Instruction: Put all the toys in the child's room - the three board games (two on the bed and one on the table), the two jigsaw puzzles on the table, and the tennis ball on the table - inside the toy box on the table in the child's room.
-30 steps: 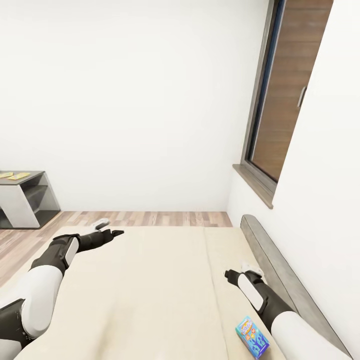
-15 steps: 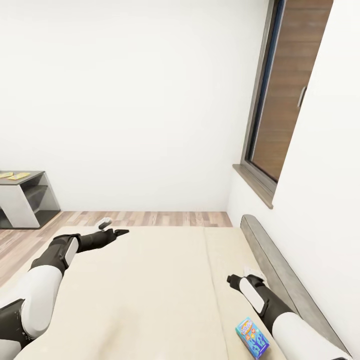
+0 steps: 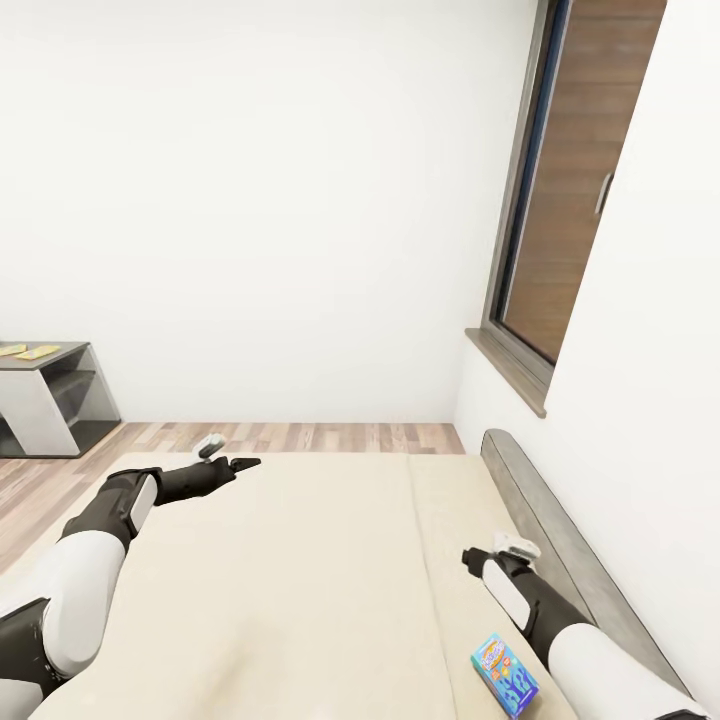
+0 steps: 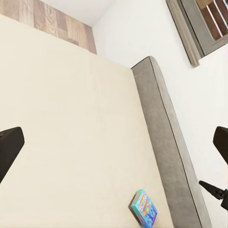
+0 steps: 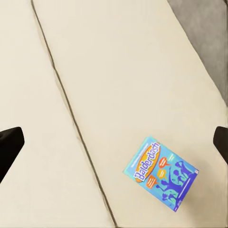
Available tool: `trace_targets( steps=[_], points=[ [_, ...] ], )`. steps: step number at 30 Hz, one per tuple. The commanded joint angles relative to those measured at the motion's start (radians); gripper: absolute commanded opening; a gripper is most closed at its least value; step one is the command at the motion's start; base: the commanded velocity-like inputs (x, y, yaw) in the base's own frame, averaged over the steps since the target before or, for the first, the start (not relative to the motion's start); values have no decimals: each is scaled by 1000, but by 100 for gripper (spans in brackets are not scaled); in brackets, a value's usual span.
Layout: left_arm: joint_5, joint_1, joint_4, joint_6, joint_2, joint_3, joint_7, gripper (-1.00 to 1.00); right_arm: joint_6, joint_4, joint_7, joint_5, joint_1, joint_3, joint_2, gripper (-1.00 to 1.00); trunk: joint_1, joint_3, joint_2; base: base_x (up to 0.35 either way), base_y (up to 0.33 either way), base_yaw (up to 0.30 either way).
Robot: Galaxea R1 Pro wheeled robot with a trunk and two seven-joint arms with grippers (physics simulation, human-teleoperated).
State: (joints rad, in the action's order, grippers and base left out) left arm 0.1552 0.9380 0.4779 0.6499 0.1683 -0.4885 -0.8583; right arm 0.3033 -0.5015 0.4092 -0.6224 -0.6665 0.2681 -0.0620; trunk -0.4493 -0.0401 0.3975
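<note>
One blue "Balderdash" board game [image 3: 505, 675] lies flat on the cream bed [image 3: 300, 580], near the head view's bottom right, beside my right forearm. The same box appears in the right wrist view [image 5: 161, 172] and the left wrist view [image 4: 145, 209]. My right gripper [image 3: 469, 556] hangs over the mattress just beyond the box, open [image 5: 114, 142], with nothing between its fingers [image 5: 9, 145]. Over the bed's far left edge, my left gripper [image 3: 240, 463] reaches out, open and empty [image 4: 114, 147].
A grey headboard [image 3: 565, 545] runs along the bed's right side against a white wall. Above it is a window with a wooden shutter [image 3: 575, 190] and a sill [image 3: 507, 371]. A grey shelf unit [image 3: 50, 398] stands at far left on the wood floor [image 3: 300, 437].
My left gripper has stretched a little farther out along the bed's far edge. My right wrist has drifted slightly right and down toward the headboard. The board game has not moved.
</note>
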Motion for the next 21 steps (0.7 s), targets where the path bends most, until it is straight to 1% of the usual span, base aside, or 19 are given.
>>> trace_targets(
  steps=[1, 2, 4, 7, 11, 14, 21],
  points=[
    [11, 1, 1, 7, -1, -8, -8, 100, 4, -4, 7, 17, -1, 8, -1, 100, -1, -2, 2, 0, 0, 0],
    [11, 1, 1, 7, -1, -8, -8, 100, 4, -6, 7, 34, -1, 9, 1, 100, -1, -2, 2, 0, 0, 0],
    [11, 1, 1, 7, -1, -8, -8, 100, 7, -7, 6, 51, -1, 9, 5, 100, -1, -2, 2, 0, 0, 0],
    [11, 1, 1, 7, -1, -9, -8, 100, 12, -9, 4, 62, -2, 7, 4, 100, -1, -2, 2, 0, 0, 0],
    [11, 1, 1, 7, -1, -9, -8, 100, 14, -10, -5, 64, -2, 5, 0, 100, -1, -2, 2, 0, 0, 0],
    [12, 1, 1, 7, -1, -9, -8, 100, 14, -11, -24, 66, -2, 7, 6, 100, -1, -2, 2, 0, 0, 0],
    [12, 1, 1, 6, -1, -9, -8, 100, 14, -11, -68, 67, -1, 7, 10, 100, -1, -2, 2, 0, 0, 0]
  ],
)
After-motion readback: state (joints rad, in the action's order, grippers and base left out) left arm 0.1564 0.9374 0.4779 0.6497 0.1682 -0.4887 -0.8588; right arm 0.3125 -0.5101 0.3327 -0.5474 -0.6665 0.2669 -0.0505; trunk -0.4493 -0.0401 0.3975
